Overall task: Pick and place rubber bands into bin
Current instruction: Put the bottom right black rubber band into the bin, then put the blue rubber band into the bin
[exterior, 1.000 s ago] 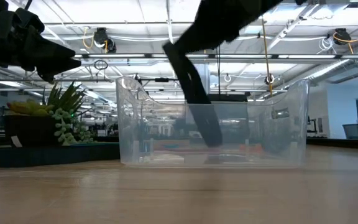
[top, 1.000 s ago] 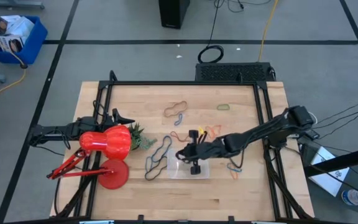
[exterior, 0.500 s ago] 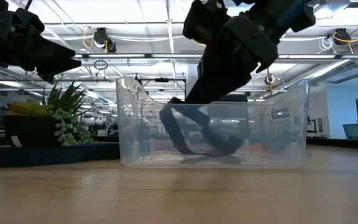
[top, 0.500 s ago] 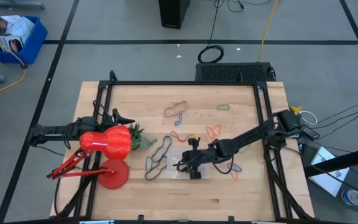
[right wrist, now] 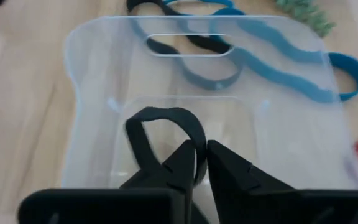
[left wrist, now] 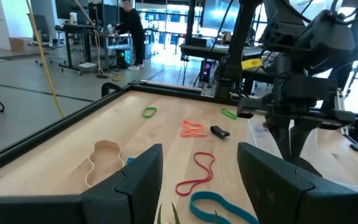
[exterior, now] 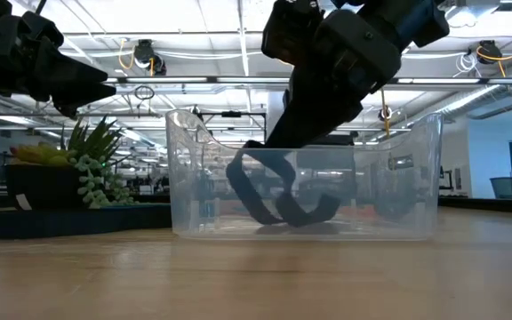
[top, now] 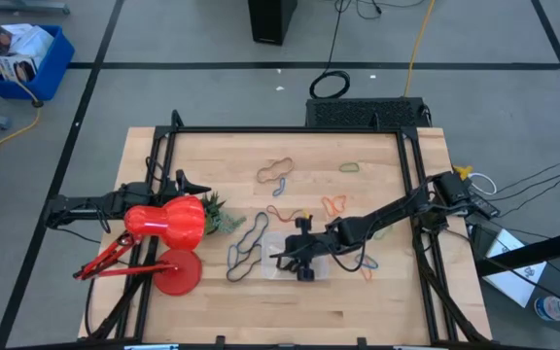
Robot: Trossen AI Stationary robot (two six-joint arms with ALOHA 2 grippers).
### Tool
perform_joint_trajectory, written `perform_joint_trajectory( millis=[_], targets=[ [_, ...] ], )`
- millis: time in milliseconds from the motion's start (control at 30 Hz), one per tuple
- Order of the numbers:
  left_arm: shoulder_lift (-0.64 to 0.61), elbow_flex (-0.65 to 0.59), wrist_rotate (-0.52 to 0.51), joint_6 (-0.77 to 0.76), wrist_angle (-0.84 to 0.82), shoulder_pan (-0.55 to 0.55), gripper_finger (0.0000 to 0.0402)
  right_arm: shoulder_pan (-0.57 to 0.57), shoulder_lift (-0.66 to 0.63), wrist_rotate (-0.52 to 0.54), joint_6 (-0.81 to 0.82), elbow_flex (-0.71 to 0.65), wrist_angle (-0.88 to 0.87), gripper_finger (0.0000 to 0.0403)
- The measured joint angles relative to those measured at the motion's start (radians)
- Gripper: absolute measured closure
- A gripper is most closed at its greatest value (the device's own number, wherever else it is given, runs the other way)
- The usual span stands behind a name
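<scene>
While reaching down into the clear bin point(right wrist: 73, 93), right gripper point(right wrist: 202, 163) with fingers almost pressed together, a narrow slit between them, pinching a black rubber band point(right wrist: 160, 121) whose loop arches just ahead of the tips, inside the tray. Beyond the tray's far wall from the claw, on the wood: long black band point(top: 248, 243) and blue band point(right wrist: 291, 56). Well beyond, tan point(top: 278, 171), orange point(top: 334, 205) and green point(top: 348, 167) bands scattered. Left gripper point(left wrist: 197, 180) half open, idle at the table's left side near a red lamp point(top: 163, 222).
</scene>
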Motion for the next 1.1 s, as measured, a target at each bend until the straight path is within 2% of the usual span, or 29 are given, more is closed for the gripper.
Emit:
perform_joint_trajectory(
  millis=[233,400,567,733,933,1100],
  targets=[
    [0.0,0.0,0.0,0.0,0.0,0.0,0.0188,0.007,-0.009,-0.003,0.047,0.0,-0.008,0.0291],
    [0.0,0.0,0.0,0.0,0.001,0.0,0.0188,0.005,-0.094,-0.001,0.015,-0.001,-0.028,0.0267],
    [0.0,-0.001,0.002,0.0,0.006,0.0,0.0188,0.005,-0.268,0.0,-0.013,-0.001,-0.042,0.0262],
    [0.0,-0.004,0.001,-0.001,0.042,0.0,0.0188,0.005,-0.446,0.003,-0.033,-0.016,-0.16,0.0265],
    [0.0,-0.004,0.025,-0.088,0.073,0.0,0.0188,0.005,-0.667,0.007,-0.062,-0.136,-0.161,0.0262],
    [0.034,0.057,0.112,-0.094,0.138,-0.001,0.0188,0.005,-0.81,0.007,-0.059,-0.28,-0.037,0.0262]
  ],
)
